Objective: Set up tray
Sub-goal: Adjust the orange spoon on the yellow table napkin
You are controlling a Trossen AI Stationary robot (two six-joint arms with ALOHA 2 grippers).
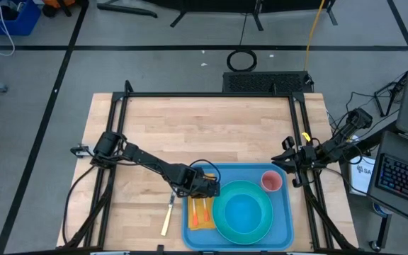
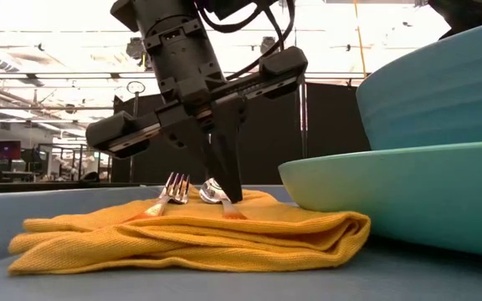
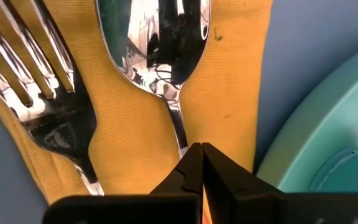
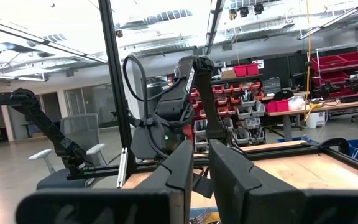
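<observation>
Left gripper (image 3: pixel 201 163) – fingers together – touches the spoon (image 3: pixel 157 46) handle on the napkin (image 2: pixel 191 238) in the tray (image 1: pixel 287 225); right gripper (image 1: pixel 294 168) waits, state unclear.

Robotics lab / workshop. Open industrial ceiling with strip lights (image 4: pixel 166 15), racks of red parts bins (image 4: pixel 244 70), office chair (image 4: pixel 73 134), another robot arm (image 4: pixel 36 118) in the background, butcher-block worktop (image 1: pixel 204 131) in a black frame, keyboard (image 1: pixel 406 177) beside it.
</observation>
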